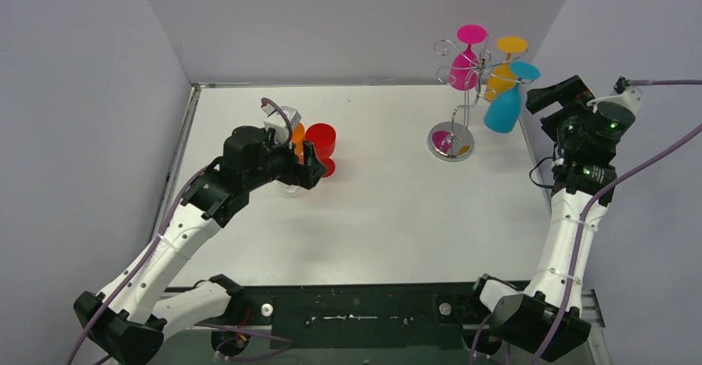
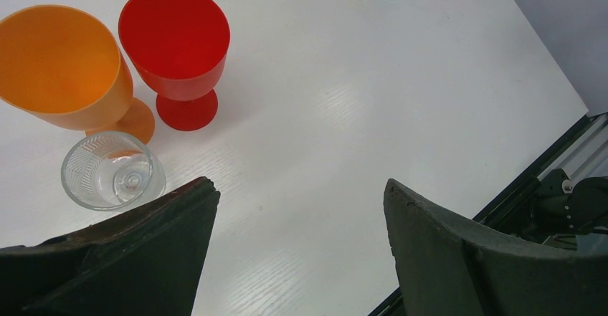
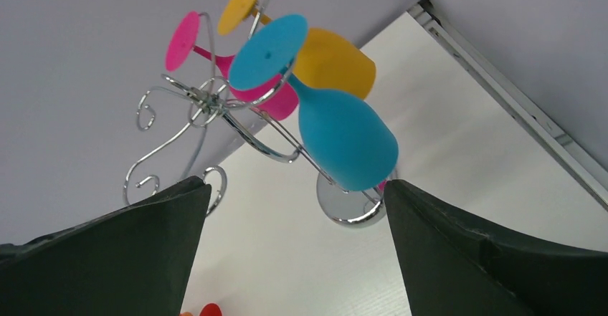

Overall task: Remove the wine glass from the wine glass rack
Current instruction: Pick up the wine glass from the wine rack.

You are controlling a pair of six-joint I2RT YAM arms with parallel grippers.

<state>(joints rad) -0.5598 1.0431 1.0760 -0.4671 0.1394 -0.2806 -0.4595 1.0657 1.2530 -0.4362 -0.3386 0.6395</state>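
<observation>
The silver wire wine glass rack [image 1: 460,79] stands at the back right on its round shiny base [image 1: 451,143]. Three wine glasses hang upside down from it: pink [image 1: 466,65], yellow [image 1: 502,74] and blue [image 1: 505,107]. My right gripper [image 1: 556,98] is open just right of the blue glass and does not touch it. In the right wrist view the blue glass [image 3: 344,137] hangs ahead of the open right gripper [image 3: 297,190], and the rack [image 3: 208,104] is behind it. My left gripper [image 2: 301,194] is open and holds nothing.
An orange glass [image 2: 61,65], a red glass [image 2: 176,40] and a small clear glass [image 2: 111,170] stand upright on the white table [image 1: 389,208], just beside my left gripper [image 1: 314,166]. Grey walls close in the table at the left, back and right.
</observation>
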